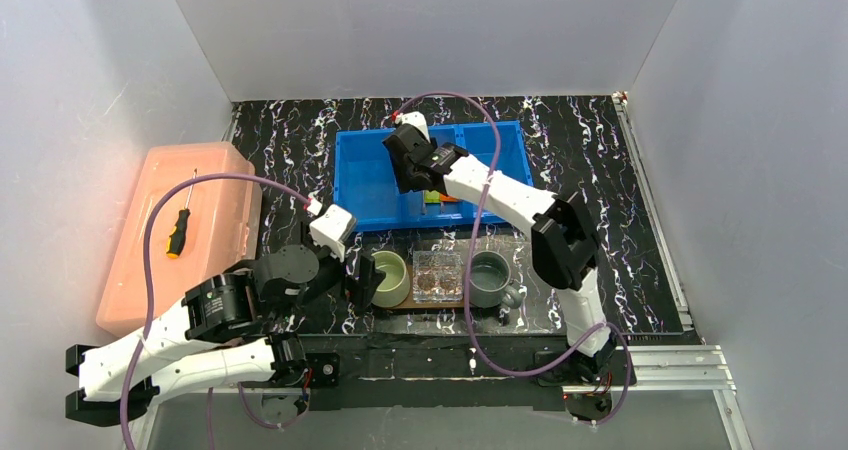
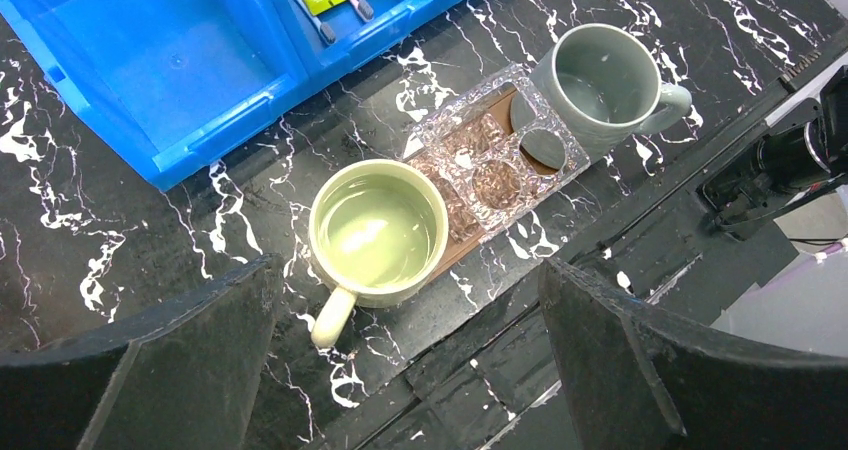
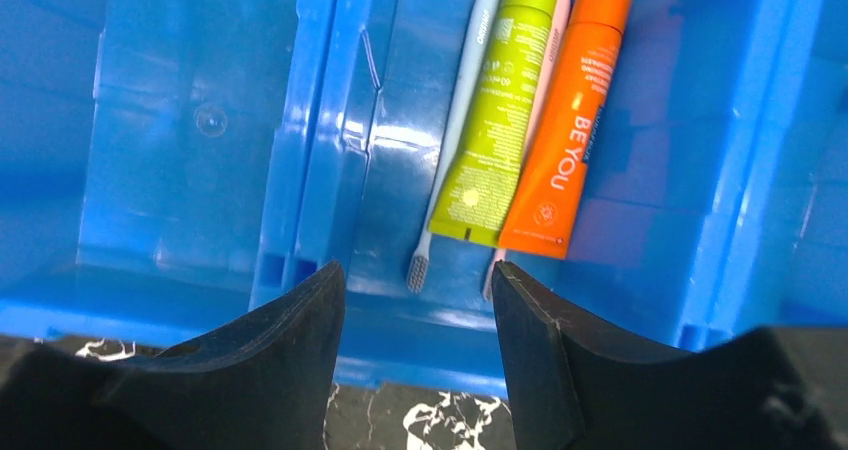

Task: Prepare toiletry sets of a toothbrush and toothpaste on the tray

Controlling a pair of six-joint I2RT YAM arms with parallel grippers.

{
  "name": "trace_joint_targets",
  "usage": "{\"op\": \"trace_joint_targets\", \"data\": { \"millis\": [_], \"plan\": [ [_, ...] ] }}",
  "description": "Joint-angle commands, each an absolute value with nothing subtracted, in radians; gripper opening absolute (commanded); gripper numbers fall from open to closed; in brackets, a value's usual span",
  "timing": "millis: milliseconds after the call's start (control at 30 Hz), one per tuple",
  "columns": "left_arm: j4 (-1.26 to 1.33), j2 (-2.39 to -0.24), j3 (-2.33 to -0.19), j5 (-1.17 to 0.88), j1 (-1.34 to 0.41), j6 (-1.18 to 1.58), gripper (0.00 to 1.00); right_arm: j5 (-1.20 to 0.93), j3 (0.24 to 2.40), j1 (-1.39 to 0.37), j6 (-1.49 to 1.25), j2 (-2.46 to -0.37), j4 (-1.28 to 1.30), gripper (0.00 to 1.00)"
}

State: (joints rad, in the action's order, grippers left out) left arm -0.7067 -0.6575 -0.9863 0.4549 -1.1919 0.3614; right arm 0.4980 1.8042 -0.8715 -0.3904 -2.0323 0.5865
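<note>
We see L claw spread wide, empty, above green mug on tray. R claw spread, empty, over blue bin compartment w/ both toothbrushes, lime tube, orange tube side by side. Tray's on tabletop.

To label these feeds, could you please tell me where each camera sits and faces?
Top external: high behind both arms, looking down on the table; both show.
Left wrist: on its arm, facing down at two mugs on the tray; open left gripper shows.
Right wrist: over the blue bin, facing the tubes and toothbrushes; open right gripper shows.
Shared: both wrist views show the tubes.
</note>
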Motion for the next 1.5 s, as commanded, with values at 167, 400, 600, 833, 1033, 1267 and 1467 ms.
{"op": "trace_joint_targets", "data": {
  "millis": [167,400,600,833,1033,1267,1467],
  "plan": [
    [-0.678,-0.6,-0.934,0.501,-1.186,0.35,0.98,0.501,1.927,-0.815,-0.425,-2.147,0.593,0.62],
    [-0.684,-0.609,-0.934,0.47,-1.186,0.354,0.98,0.51,1.978,-0.783,-0.435,-2.22,0.607,0.62],
    [-0.695,-0.608,-0.935,0.469,-1.186,0.359,0.98,0.478,2.004,-0.755,-0.448,-2.267,0.593,0.62],
    [-0.708,-0.616,-0.936,0.478,-1.187,0.363,0.98,0.467,2.069,-0.724,-0.454,-2.353,0.582,0.62],
    [-0.71,-0.636,-0.939,0.475,-1.186,0.357,0.98,0.421,2.074,-0.703,-0.457,-2.397,0.56,0.58],
    [-0.716,-0.64,-0.94,0.481,-1.186,0.357,0.98,0.391,2.069,-0.699,-0.456,-2.406,0.555,0.42],
    [-0.716,-0.638,-0.939,0.486,-1.187,0.356,0.98,0.38,2.063,-0.699,-0.453,-2.393,0.554,0.31]
  ]
}}
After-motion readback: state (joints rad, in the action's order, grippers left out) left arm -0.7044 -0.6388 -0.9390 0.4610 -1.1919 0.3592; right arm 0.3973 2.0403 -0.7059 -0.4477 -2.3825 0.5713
